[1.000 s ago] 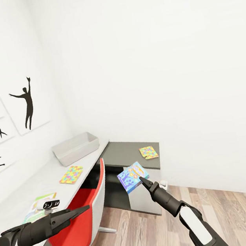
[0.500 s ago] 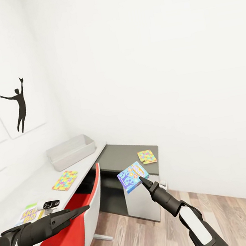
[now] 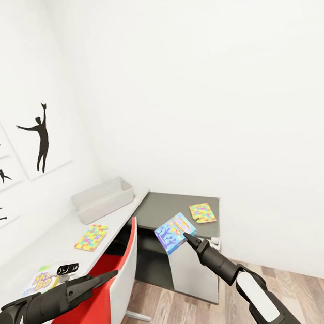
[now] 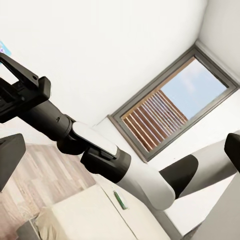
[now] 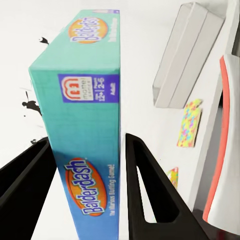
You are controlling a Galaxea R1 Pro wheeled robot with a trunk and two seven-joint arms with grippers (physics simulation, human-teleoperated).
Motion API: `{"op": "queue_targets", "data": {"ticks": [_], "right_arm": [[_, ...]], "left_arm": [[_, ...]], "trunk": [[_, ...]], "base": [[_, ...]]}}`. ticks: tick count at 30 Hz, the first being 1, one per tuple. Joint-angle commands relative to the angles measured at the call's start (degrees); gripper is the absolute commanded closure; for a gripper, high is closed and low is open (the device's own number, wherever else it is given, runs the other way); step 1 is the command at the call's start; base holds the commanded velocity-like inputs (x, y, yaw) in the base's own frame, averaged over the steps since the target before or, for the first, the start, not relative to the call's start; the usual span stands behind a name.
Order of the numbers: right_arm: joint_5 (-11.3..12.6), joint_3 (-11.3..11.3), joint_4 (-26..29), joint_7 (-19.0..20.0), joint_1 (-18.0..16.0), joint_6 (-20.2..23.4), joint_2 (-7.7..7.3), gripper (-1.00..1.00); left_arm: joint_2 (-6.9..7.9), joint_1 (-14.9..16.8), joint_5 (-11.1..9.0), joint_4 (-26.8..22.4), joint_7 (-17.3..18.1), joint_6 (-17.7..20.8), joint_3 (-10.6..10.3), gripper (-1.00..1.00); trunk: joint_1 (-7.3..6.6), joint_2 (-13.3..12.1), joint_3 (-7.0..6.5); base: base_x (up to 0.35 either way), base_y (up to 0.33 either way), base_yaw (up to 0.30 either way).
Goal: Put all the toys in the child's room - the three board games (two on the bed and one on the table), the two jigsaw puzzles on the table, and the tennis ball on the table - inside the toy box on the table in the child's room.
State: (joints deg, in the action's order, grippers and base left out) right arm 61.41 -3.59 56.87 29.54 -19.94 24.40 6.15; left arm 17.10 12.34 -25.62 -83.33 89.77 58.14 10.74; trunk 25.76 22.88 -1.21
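Out over the wood floor, short of the bench (image 3: 64,235), the right pincer (image 3: 187,237) is clamped on a board game (image 3: 175,232); the right wrist view shows its two dark fingers (image 5: 145,195) pressed against the teal "Balderdash" box (image 5: 85,150) from either side. The left pincer (image 3: 104,278) hangs low and forward by the red chair (image 3: 106,291) with nothing in it; whether its jaws are parted or closed cannot be told from these pictures.

The toy box (image 3: 104,198) sits at the far end of the pale bench top, against the wall near the corner where the lower dark cabinet (image 3: 175,209) joins on. One jigsaw puzzle (image 3: 91,237) lies on the pale top between the toy box and the near end; a second puzzle (image 3: 202,212) lies on the cabinet top by its right edge. The Skip-Bo game (image 3: 40,280) rests at the near end of the bench.

The step in hand looks like carrying the held game toward the toy box. The robot seems too far off to reach it, so the next move calls for rolling closer, past the chair, then lifting the game over the toy box's rim and letting go inside. The chair back sits in the way of a straight reach.
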Motion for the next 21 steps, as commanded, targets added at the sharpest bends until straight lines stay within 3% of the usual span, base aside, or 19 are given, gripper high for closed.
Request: {"op": "queue_targets", "data": {"ticks": [1, 21], "right_arm": [[0.55, 0.05, -0.01, -0.01, -0.01, 0.45, 0.01, 1.00], [0.51, 0.07, -0.01, 0.08, -0.01, 0.46, 0.01, 1.00]], "left_arm": [[0.01, 0.01, 0.04, 0.01, 0.23, 0.60, -0.02, -1.00], [0.03, -0.03, 0.04, 0.01, 0.23, 0.57, -0.02, -1.00]], "trunk": [[0.03, 0.04, -0.03], [0.03, 0.04, -1.16]], "base": [[0.028, -0.042, 0.231], [0.003, -0.005, 0.232]]}}
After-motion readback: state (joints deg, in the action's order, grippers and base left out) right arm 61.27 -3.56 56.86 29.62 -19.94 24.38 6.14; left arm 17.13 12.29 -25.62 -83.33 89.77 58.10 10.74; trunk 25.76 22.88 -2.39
